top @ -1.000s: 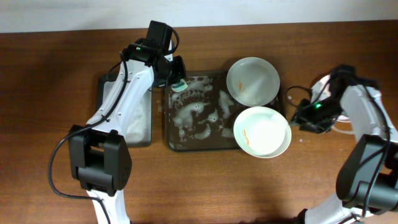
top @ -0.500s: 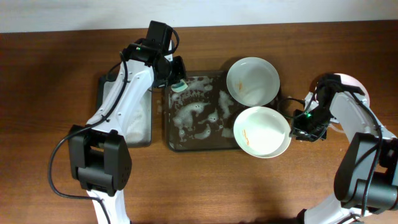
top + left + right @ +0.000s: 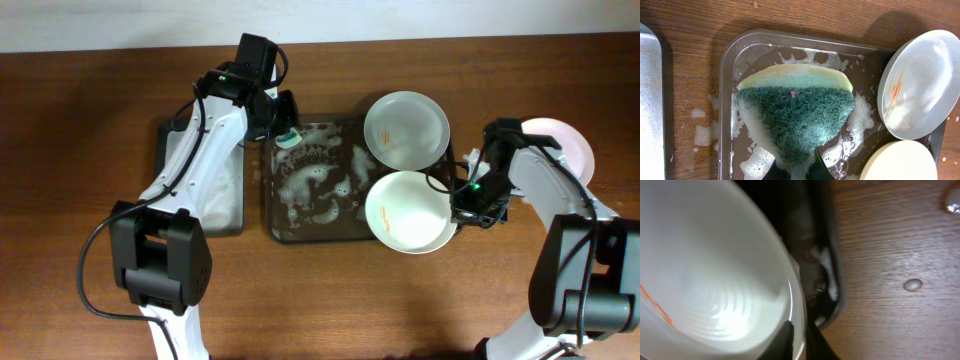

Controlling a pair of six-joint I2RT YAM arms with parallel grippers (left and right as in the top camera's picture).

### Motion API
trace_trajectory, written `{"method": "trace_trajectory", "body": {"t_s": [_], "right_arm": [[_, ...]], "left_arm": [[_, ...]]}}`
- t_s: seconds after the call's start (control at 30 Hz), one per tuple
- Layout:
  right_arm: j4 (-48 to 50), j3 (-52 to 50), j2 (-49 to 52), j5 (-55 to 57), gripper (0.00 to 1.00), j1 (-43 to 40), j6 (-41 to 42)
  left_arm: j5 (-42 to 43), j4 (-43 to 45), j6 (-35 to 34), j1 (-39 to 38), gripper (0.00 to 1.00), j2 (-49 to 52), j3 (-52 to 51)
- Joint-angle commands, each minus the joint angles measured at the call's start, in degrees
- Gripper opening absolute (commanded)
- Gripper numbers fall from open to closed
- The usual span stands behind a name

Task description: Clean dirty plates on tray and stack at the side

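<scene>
Overhead view of a wooden desk (image 3: pixel 80 150) with two robot arms. The right claw (image 3: pixel 462 197) grips the right rim of the near plate (image 3: pixel 405 212), a round white shallow dish. One finger sits inside the rim and one outside, with only a narrow gap between them. To the claw's left, this plate lies over the front right corner of the dark brown tray (image 3: pixel 320 239) and overhangs the front rim. A faint orange smear marks its inside. Just behind the claw and to its left, the rear plate (image 3: pixel 406 130) overlaps the tray's back right corner and touches the near plate's edge. It has an orange streak near its centre. To the claw's right, a third plate (image 3: pixel 570 148) lies on the desk, partly hidden by the arm. A strip of bare wood with a water droplet (image 3: pixel 913 284) shows beside the tray's right rim.

The left claw (image 3: pixel 285 125) is closed on a green and yellow sponge (image 3: pixel 795 115) at the tray's back left corner. Below the sponge, the tray floor is flecked with white foam. To the claw's left, a pale grey, dark-edged tub (image 3: pixel 232 200) lies just beside the tray's left rim.
</scene>
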Motion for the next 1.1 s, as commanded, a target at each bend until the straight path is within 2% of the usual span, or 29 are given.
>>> {"method": "trace_trajectory", "body": {"t_s": [0.0,0.2,0.5,0.67,0.83,1.07], "right_arm": [[0.0,-0.6,0.7,0.4,0.04,2.6,1.2],[1.2,-0.6,0.7,0.0,0.04,7.5,1.3],[8.4,0.0,0.7,-1.1,0.04,16.5,5.2],[12.0,4.1,0.7,-0.8,0.04,20.5,9.9],[19.3,4.9,0.9,5.7,0.04,24.2,16.8],[24.5,4.9,4.4,9.5,0.04,27.0,20.8]], "left_arm": [[-0.4,-0.4,0.2,-0.1,0.01,-0.3,0.3],[-0.4,-0.4,0.2,-0.1,0.01,-0.3,0.3],[-0.4,-0.5,0.2,-0.1,0.01,-0.3,0.3],[-0.4,-0.5,0.2,-0.1,0.01,-0.3,0.4],[-0.4,-1.2,0.2,-0.1,0.01,-0.3,0.3],[-1.0,-2.4,1.0,-0.1,0.01,-0.3,0.3]]}}
